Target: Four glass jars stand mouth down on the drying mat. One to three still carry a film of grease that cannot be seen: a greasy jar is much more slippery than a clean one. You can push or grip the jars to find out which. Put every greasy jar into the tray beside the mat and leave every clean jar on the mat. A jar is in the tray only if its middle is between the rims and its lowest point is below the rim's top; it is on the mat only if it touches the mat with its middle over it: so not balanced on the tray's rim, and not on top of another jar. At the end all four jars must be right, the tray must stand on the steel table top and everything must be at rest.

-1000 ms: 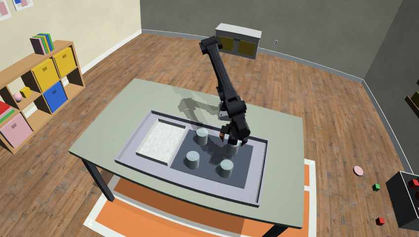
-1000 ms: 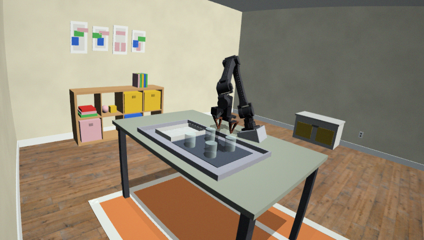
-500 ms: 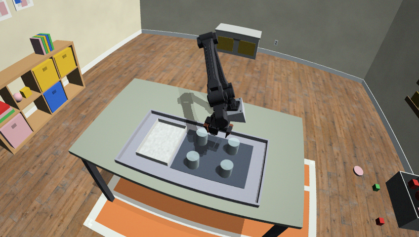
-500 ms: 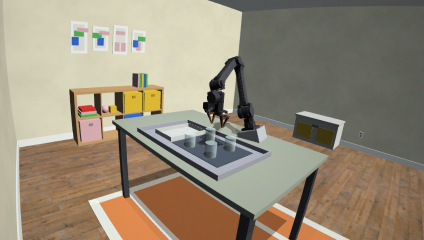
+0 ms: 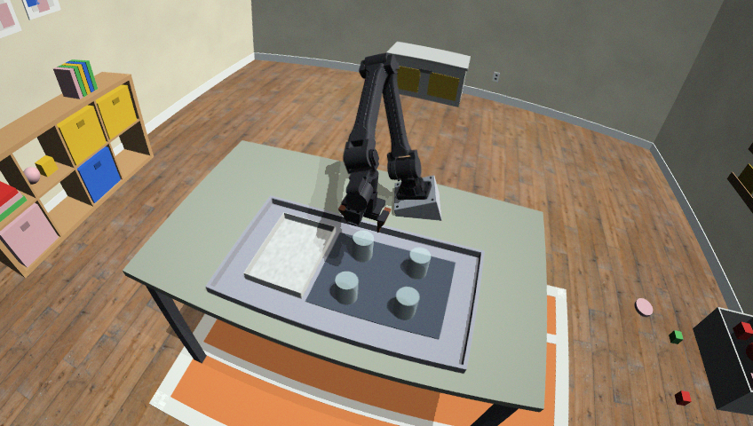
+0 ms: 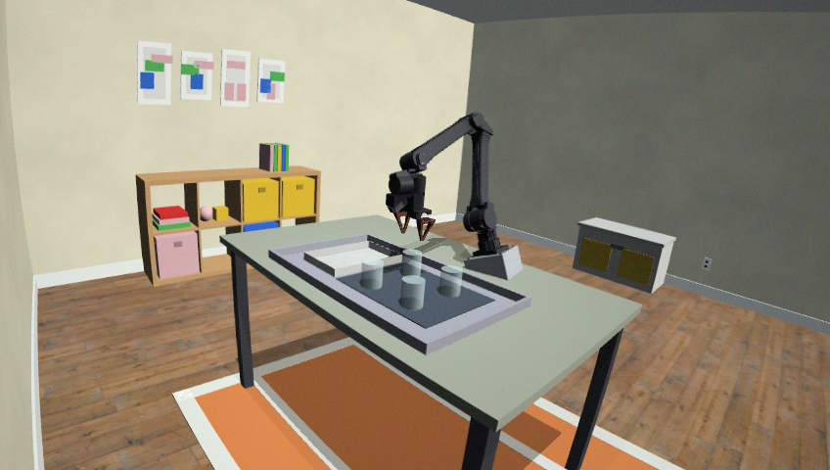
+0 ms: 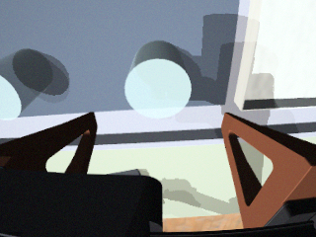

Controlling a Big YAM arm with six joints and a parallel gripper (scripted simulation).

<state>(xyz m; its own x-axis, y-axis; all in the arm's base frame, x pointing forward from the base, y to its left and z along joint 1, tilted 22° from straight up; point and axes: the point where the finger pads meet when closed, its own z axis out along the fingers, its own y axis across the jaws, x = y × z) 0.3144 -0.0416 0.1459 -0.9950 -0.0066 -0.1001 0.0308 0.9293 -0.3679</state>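
Overhead, see four glass jars mouth down on the drying mat [image 5: 377, 274] [image 6: 431, 311] [image 7: 99, 30]: tray-side arm-edge jar [image 5: 362, 246] [image 6: 412, 262] [image 7: 158, 89], far arm-edge jar [image 5: 419, 264] [image 6: 451, 281] [image 7: 7, 99], tray-side front jar [image 5: 346, 287] [image 6: 372, 274] and far front jar [image 5: 407, 303] [image 6: 412, 293]. Beside them, find the tray [image 5: 272, 285] [image 6: 319, 264] [image 7: 248, 54], with no jar inside. Looking from outside, notice the gripper [image 5: 361, 218] [image 6: 413, 235] [image 7: 159, 118] raised above the jar tops, fingers spread wide, released and grasping nothing. Through the wrist view, find the tray-side arm-edge jar roughly centred ahead of the fingertips, apart from both. Judge the step as testing for grease, probably lining up on that jar; impossible to tell clean from greasy by look. Next, bring the fingers over it, lower them around its sides without clipping the tray rim, then squeeze gently and feel for slip. Beware of tipping it or knocking a neighbour.

We see that the gripper [image 5: 365, 217] [image 6: 412, 237] [image 7: 159, 118] has moved across from above the jar [image 5: 418, 263] [image 6: 450, 281] nearest the arm's base toward the tray's [image 5: 274, 287] [image 6: 335, 271] [image 7: 241, 99] side, swinging the arm [image 5: 372, 102] [image 6: 445, 142] and its shadow with it.
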